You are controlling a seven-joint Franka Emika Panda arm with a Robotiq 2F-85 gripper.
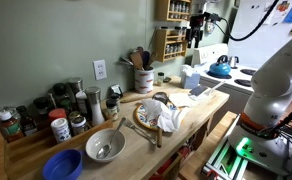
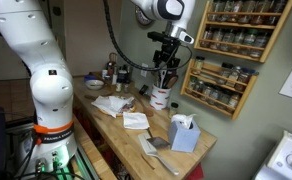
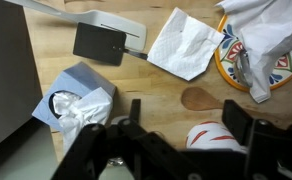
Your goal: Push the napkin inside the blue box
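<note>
One Panda arm (image 2: 46,80) here. It stands tall at the front edge of the counter (image 2: 106,125) and bends over the top, so the gripper (image 2: 166,66) hangs pointing straight down. It's high above the utensil crock (image 2: 161,97) and touching nothing. In the wrist view the gripper (image 3: 183,130) has its fingers (image 3: 134,112) spread wide with nothing between them.

Going left to right in the wrist view:
- one blue box (image 3: 74,82) on the wood, with one crumpled napkin (image 3: 83,108) poking out of its top, so only partly in
- one black spatula (image 3: 98,43) just up-picture of it
- one flat napkin (image 3: 183,42) lying loose in the middle
- one wooden spoon (image 3: 201,98) below that
- one patterned plate (image 3: 224,55) with a white cloth (image 3: 261,25) heaped on it

In an exterior view the blue box (image 2: 184,137) sits toward the right end of the counter, well apart from the gripper.

In an exterior view, again left to right, there's one blue bowl (image 1: 62,165), one white bowl (image 1: 104,146) and a row of jars (image 1: 59,127) behind them.

Two wooden spice racks (image 2: 236,40) hang on the wall. The labels are too small to read, sorry.
</note>
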